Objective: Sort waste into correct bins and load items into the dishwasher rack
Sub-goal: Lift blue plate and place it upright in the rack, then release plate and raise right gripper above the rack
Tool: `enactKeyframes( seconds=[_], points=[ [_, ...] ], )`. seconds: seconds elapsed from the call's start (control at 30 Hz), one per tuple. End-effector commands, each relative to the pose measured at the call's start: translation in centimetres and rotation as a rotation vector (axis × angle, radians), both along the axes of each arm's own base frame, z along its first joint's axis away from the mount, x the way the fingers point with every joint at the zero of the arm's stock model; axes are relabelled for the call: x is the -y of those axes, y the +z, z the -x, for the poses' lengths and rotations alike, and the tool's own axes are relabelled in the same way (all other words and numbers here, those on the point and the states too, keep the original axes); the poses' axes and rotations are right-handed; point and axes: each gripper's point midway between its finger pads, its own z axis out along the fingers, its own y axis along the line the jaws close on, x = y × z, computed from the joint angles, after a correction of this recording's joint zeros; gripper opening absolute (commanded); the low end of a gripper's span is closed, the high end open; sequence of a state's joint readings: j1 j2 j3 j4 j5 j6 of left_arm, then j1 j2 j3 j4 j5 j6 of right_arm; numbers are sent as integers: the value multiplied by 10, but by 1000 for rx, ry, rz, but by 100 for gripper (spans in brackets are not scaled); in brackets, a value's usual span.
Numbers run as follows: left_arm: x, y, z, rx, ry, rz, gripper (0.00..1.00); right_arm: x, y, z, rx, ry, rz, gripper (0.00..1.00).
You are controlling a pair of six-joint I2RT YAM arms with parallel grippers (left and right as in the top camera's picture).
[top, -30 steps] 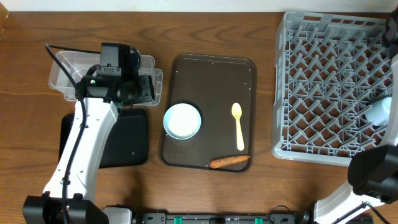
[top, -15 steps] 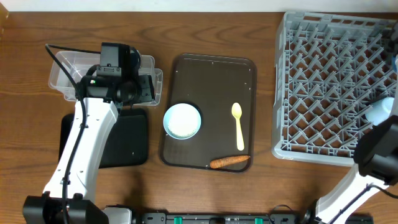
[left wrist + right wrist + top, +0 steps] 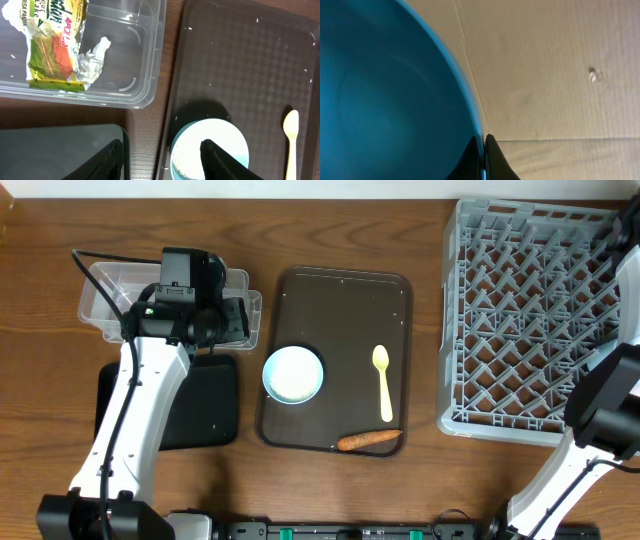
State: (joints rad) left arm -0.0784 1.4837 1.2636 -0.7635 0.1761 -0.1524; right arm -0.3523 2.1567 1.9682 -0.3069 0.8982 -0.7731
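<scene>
My left gripper (image 3: 161,152) is open and empty, above the gap between the shallow black tray (image 3: 55,150) and the white bowl with light-blue outside (image 3: 210,150), which holds rice grains. The clear tub (image 3: 145,60) holds the yellow-green-orange wrapper (image 3: 50,45) and crumpled white tissue (image 3: 95,57). From overhead the bowl (image 3: 293,374), pale yellow spoon (image 3: 383,380) and carrot piece (image 3: 368,440) lie on the brown serving tray (image 3: 345,300). My right gripper (image 3: 484,140) is shut on the rim of the dark blue bowl (image 3: 385,100). The grey dishwasher rack (image 3: 530,320) stands at the right.
The left arm (image 3: 150,400) reaches over the clear tub (image 3: 110,305) and black tray (image 3: 215,405). The right arm (image 3: 605,405) rises along the rack's right edge, its hand mostly past the frame edge. Cardboard (image 3: 560,65) fills the background behind the blue bowl.
The right arm has swung up along the right edge of the rack, towards the far corner. The left arm and the things on the brown tray have not moved.
</scene>
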Motion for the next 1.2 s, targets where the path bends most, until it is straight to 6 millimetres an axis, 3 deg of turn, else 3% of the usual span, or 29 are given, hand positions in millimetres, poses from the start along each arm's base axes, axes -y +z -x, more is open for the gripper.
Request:
enactKeyframes(
  seconds=[0.0,0.2,0.37,0.5,0.7,0.8,0.93,1.17],
  points=[
    [-4,0,-1,0,3,-15,52,-14,-12,-16,-76,102,-25,1],
    [-4,0,-1,0,3,-15,52,-34,-25,-19,-107,120,-65,1],
    [-4,0,-1,0,3,-15,52,-52,-46,-9,-138,98,-145,2],
    [-4,0,-1,0,3,-15,52,-64,-63,3,-142,55,-221,22],
    [-4,0,-1,0,3,-15,52,-69,-77,17,-111,-8,-295,34],
    [-4,-1,-1,-3,3,-15,52,-70,-73,18,-85,-16,-298,40],
    [-4,-1,0,-4,3,-15,52,-75,-54,16,7,-16,-310,56],
    [-4,-1,-1,-4,3,-15,52,-107,-10,5,141,161,-446,70]
  ],
)
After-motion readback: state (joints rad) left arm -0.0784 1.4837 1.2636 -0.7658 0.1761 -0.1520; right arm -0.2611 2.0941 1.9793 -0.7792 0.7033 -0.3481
